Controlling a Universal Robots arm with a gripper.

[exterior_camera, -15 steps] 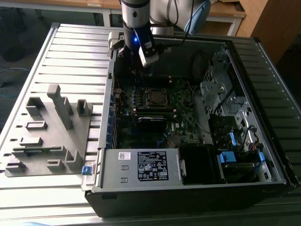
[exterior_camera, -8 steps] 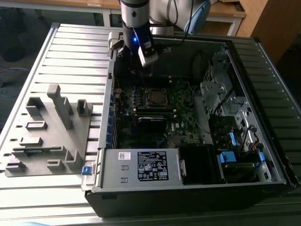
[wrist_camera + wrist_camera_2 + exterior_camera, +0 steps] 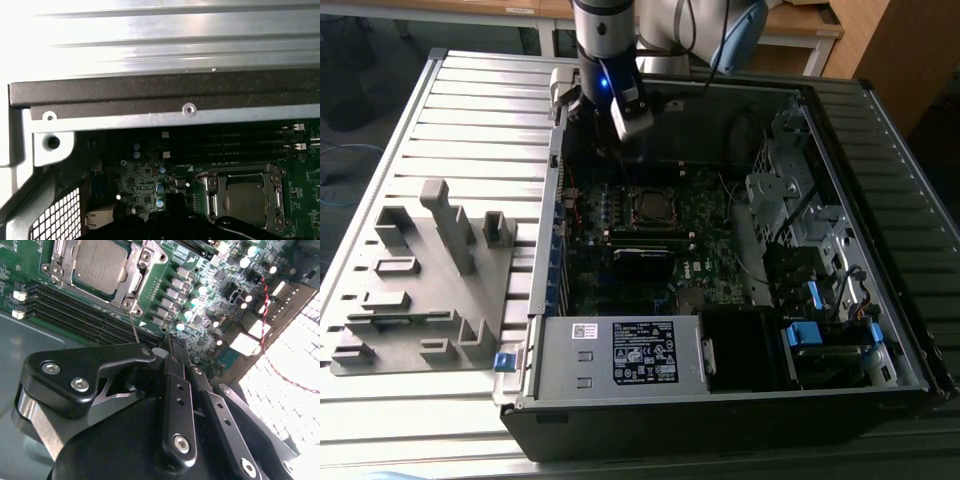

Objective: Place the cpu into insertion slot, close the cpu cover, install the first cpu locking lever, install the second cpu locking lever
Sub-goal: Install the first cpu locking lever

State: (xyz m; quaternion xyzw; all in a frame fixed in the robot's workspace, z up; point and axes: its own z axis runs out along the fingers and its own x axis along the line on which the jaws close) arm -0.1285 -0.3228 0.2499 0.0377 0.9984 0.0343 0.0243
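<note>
Pressed together, the hand (image 3: 175, 352) is poised close to the raised locking lever (image 3: 134, 327); the cpu (image 3: 100, 265) is retained under the lowered cpu cover (image 3: 134, 287).

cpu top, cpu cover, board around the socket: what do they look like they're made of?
cpu: top looks like grey-silver metal, matte with a soft sheen. cpu cover: thin bright metal, probably stamped steel, with glints along its edges. circuit board: green laminate, likely coated fibreglass, though the look alone can't confirm that.
</note>
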